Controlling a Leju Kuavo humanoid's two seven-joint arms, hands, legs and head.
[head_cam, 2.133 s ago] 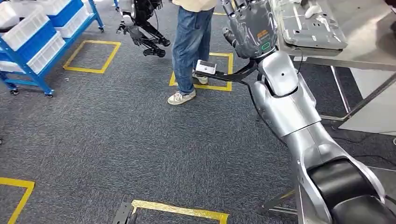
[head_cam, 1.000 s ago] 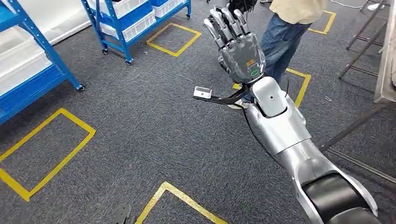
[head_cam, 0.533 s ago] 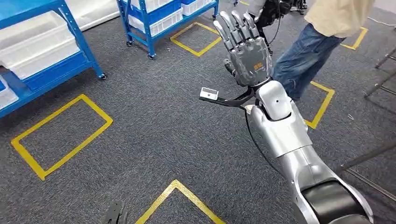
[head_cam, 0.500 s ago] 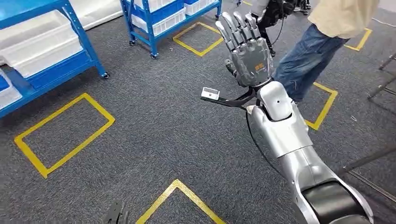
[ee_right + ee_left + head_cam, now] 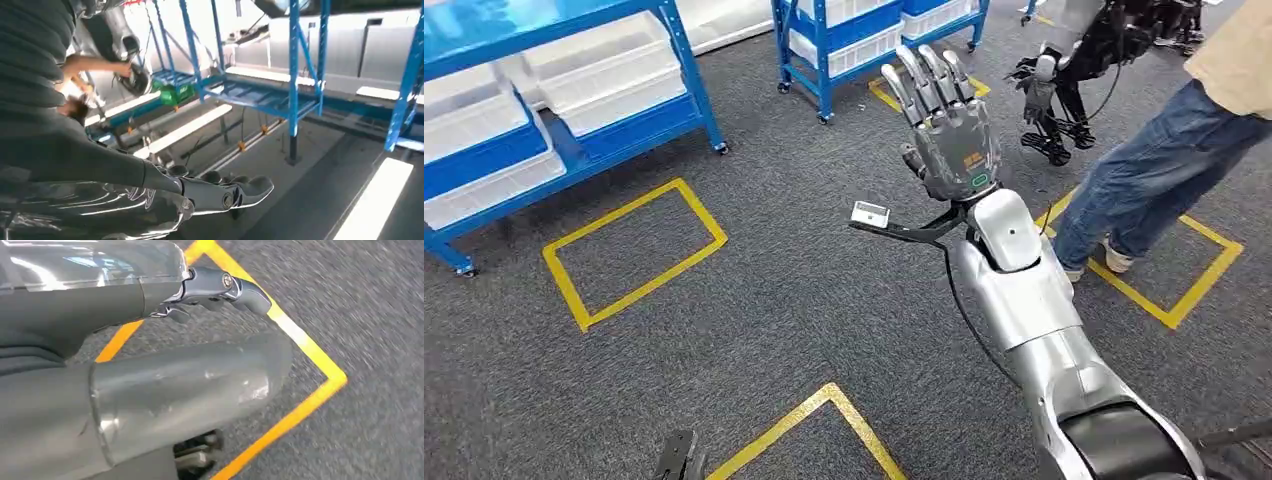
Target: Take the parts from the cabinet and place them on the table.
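Looking from the head, we see the blue metal cabinet with white plastic bins (image 5: 554, 95) well apart, ahead and to the left of our raised right hand (image 5: 944, 125), which is spread and empty; the left hand (image 5: 150, 390) also holds nothing.

Right hand (image 5: 951, 135) of matt grey plastic at the back, with polished metal fingers (image 5: 916, 75); arm (image 5: 1024, 290) in smooth, glossy silver shell, black at the near joint; floor (image 5: 754, 300) in rough, dark grey speckled carpet, matt, crossed by yellow tape (image 5: 629, 255) with a slight sheen; racks (image 5: 679, 55) of blue painted metal, smooth; bins (image 5: 609, 85) of white plastic, faintly translucent; trousers (image 5: 1159, 170) of blue denim cloth, matt; left hand (image 5: 150, 390) in smooth grey plastic with scuffed gloss, dark metal finger (image 5: 225, 287) beyond.
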